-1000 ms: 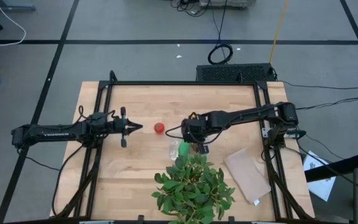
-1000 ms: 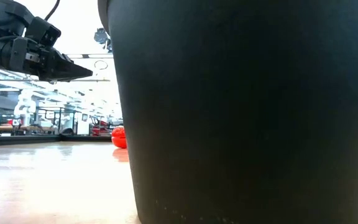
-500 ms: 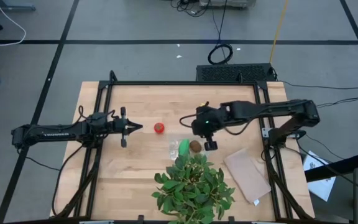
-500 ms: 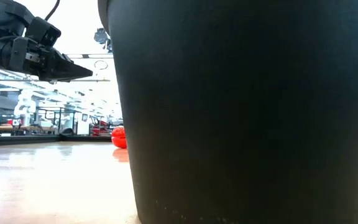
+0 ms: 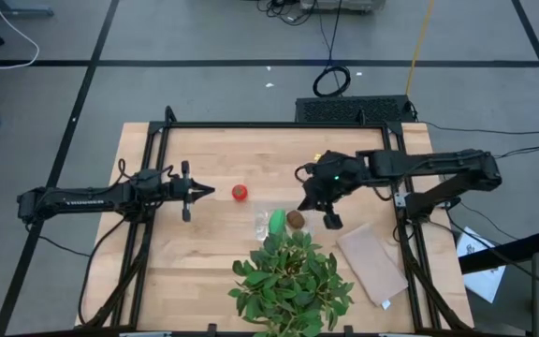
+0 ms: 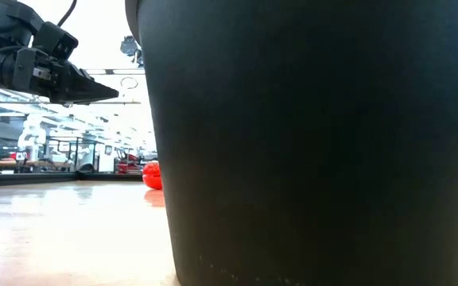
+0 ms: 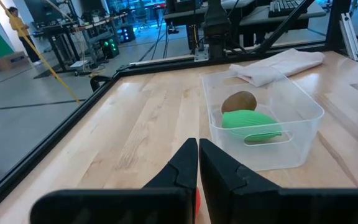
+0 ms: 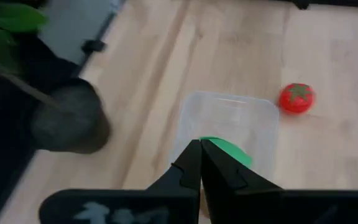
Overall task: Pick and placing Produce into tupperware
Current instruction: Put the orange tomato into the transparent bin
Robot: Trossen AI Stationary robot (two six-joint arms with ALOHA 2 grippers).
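Right end effector point(image 5: 321, 208) hangs above the middle of the desk point(image 5: 213, 150), just off the clear container's point(image 5: 279, 223) far-right side, and the right wrist view shows its two dark fingers point(image 8: 191, 163) pressed together with nothing between them. It touches no produce.

Down in the container point(image 7: 266, 121), the bright green oblong piece point(image 7: 252, 121) lies in the middle and the brown kiwi ball point(image 7: 239, 101) sits right against it toward one end. Both rest inside the see-through walls. From overhead the green piece point(image 5: 276, 222) and the kiwi point(image 5: 295, 219) show side by side, just beyond the leafy plant point(image 5: 293, 281) that stands at the desk's near edge.

The red tomato point(image 5: 240, 192) with its green top is out on the bare wood, near the container but apart from it, toward the left side. The right wrist camera catches it too point(image 8: 296, 98), beside the container's point(image 8: 229, 121) rim.

Left end effector point(image 5: 209, 192) sits over the left half of the desk, tips aimed at the tomato and a short way from it. Its fingers point(image 7: 188, 165) are closed on each other, empty. In the low view it hovers point(image 6: 106, 93) above the desk surface, with the tomato point(image 6: 152, 175) on the wood beyond.

A flat tan sheet point(image 5: 372, 264) lies toward the near right corner.
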